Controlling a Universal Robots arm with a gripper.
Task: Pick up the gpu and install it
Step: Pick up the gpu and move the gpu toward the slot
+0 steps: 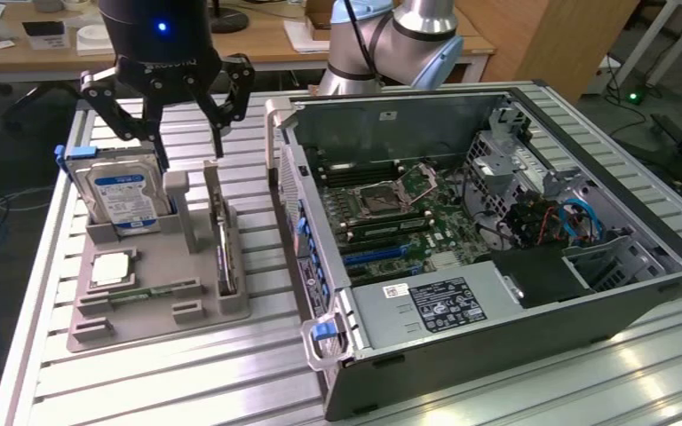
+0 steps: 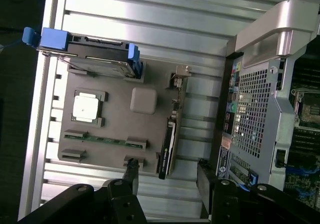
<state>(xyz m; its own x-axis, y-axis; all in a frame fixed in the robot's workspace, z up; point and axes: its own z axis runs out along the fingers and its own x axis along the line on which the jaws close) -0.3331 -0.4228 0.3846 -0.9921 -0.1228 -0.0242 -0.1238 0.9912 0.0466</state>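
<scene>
Where it stands on edge in the grey plastic holder tray (image 1: 139, 315), the thin black gpu card (image 1: 225, 244) with a pale metal bracket is seen beside the open dark computer case (image 1: 495, 346). Above it, the black gripper (image 1: 187, 158) is held wide apart, nothing grasped.

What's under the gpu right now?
The gpu stands on edge, slotted into the grey holder tray, which lies on the slatted table. Its lower edge is hidden inside the tray.
</scene>
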